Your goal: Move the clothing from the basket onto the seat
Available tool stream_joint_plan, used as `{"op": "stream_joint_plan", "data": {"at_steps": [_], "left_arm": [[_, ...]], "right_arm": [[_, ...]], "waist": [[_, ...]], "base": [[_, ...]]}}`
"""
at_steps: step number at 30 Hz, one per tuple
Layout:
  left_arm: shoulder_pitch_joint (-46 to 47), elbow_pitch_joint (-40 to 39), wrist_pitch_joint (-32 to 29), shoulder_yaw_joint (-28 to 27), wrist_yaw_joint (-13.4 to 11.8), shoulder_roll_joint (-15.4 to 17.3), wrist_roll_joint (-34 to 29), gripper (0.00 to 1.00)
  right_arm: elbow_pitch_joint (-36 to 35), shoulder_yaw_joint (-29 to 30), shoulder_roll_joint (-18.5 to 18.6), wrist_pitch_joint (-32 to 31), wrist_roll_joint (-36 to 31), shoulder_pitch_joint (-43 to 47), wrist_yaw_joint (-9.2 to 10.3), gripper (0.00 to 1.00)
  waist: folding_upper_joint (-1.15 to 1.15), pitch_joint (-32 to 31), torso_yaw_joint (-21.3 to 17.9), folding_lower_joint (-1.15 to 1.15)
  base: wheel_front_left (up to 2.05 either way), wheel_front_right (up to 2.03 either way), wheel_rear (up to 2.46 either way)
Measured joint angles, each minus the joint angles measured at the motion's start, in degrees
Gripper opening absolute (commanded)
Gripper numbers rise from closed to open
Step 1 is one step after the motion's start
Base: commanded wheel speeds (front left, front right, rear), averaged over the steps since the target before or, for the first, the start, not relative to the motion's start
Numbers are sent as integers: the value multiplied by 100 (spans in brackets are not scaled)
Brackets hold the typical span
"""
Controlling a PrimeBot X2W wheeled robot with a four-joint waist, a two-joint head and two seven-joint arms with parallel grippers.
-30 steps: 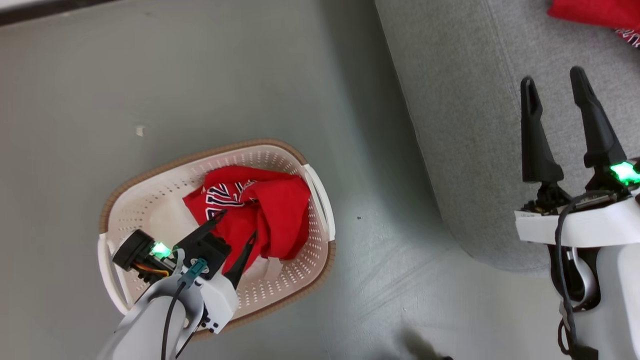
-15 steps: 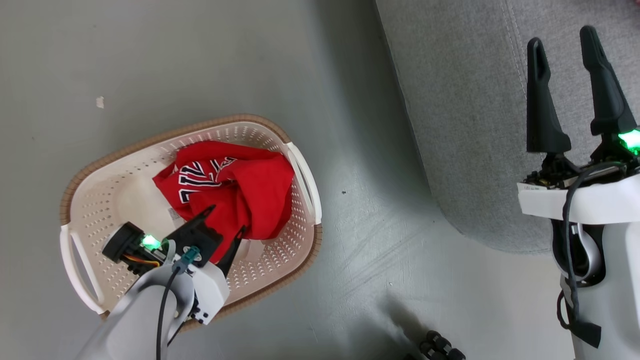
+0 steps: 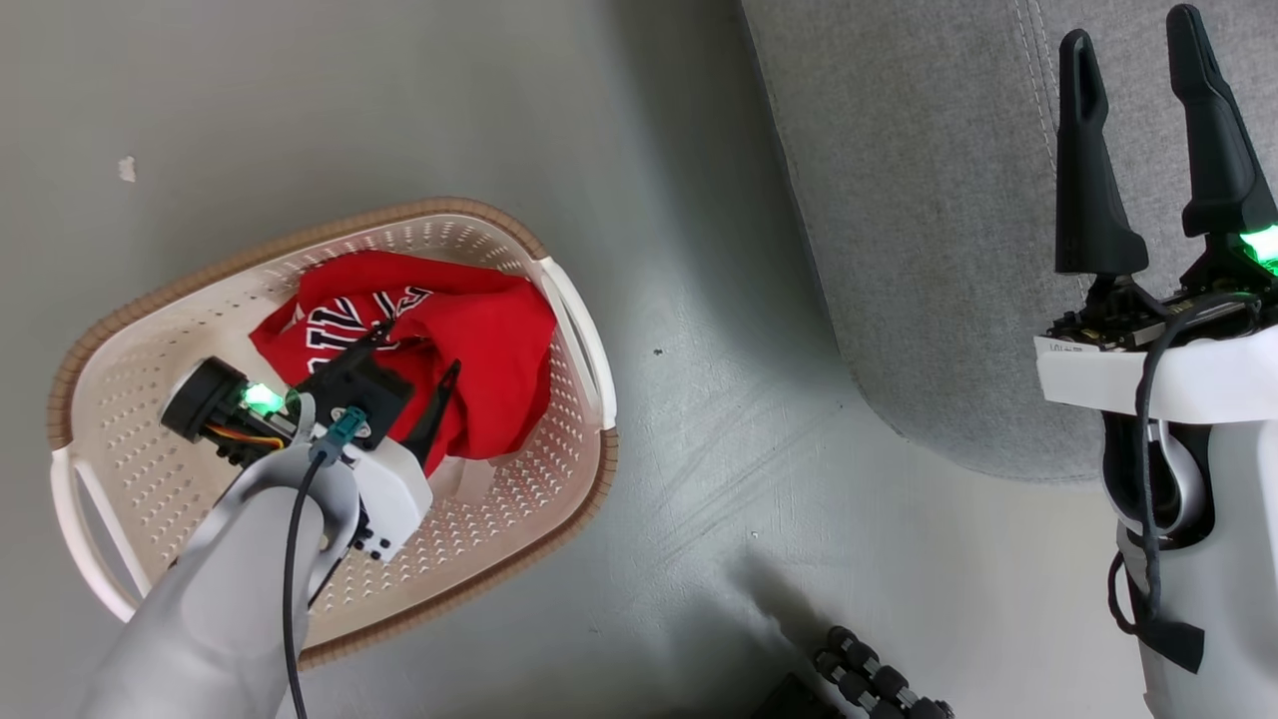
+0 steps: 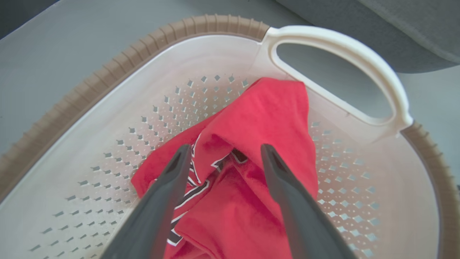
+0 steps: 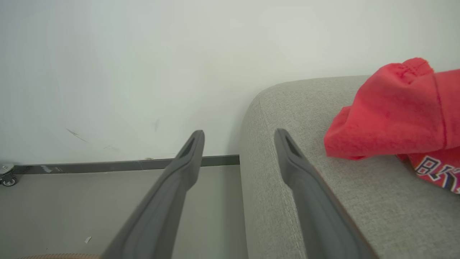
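The cream perforated basket [image 3: 574,499] with a brown rim stands on the floor at the left. In it lies crumpled red clothing [image 3: 494,335] with black-and-white lettering. My left gripper [image 3: 420,346] is down inside the basket, open, its fingers astride a fold of the clothing [image 4: 267,115]; the left wrist view shows the gripper [image 4: 225,148] and the basket's wall [image 4: 118,108]. My right gripper [image 3: 1131,30] hangs open over the grey seat [image 3: 919,200], holding nothing. In the right wrist view this gripper [image 5: 239,133] points past the seat's corner [image 5: 359,208], where another red garment [image 5: 391,111] lies.
Grey floor [image 3: 699,399] separates basket and seat. The basket's white handle [image 4: 345,46] faces the seat. A dark ribbed part [image 3: 869,684] shows at the bottom edge. A white wall with a dark baseboard [image 5: 107,166] stands behind the seat.
The camera has shifted, sliding the basket left and up in the picture. My left gripper has reached further onto the red clothing. Both grippers stay open.
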State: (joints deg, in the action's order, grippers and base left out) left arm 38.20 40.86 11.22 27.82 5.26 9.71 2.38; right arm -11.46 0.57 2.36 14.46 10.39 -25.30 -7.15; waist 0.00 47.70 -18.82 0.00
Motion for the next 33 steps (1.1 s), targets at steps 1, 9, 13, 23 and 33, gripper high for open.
{"op": "stream_joint_plan", "data": {"at_steps": [1,9,13,23,33], "left_arm": [[35,27,0,2,1,4,-2,100],[239,204,0,15,1,16,-100,100],[338,321,-7,25,1,26,-119,100],[436,490,0,232,51,-85,-164,0],[492,399,189,301,102,-259,-140,0]], "right_arm": [[2,-2,0,0,33,-4,0,100],[38,-18,0,0,91,-112,0,100],[59,-27,0,0,122,-127,0,100],[105,-36,0,0,131,-256,0,100],[163,41,0,2,115,-335,0,100]], "waist": [[0,24,-17,0],[0,195,-139,0],[0,264,-180,0],[0,319,-205,0],[0,246,-154,0]], "base": [[0,0,0],[0,0,0],[0,0,0],[0,0,0],[0,0,0]]}}
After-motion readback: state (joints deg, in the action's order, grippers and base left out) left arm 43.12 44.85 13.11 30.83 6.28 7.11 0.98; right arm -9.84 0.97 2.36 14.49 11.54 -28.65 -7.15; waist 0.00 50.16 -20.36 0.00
